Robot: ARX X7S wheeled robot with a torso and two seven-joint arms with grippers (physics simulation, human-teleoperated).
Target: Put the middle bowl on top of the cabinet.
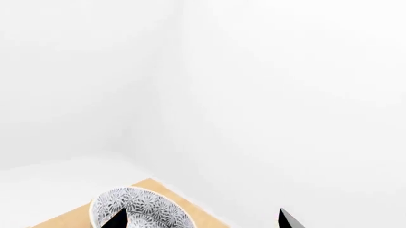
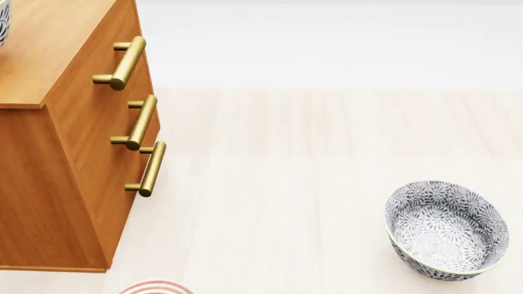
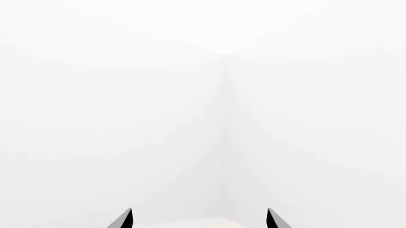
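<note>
Bowl up on the cabinet (image 1: 70, 216), white walls all round.
I see the middle bowl (image 1: 140, 207) upright between my left gripper (image 1: 203, 219) tips, spread wide, gripping nothing; right gripper (image 3: 199, 219) wide open, empty.

The round deep white bowl (image 2: 446, 230) carries a dense dark-grey floral pattern. The tall orange-brown wooden cabinet (image 2: 57, 184) has brass bar handles (image 2: 129, 62).
</note>
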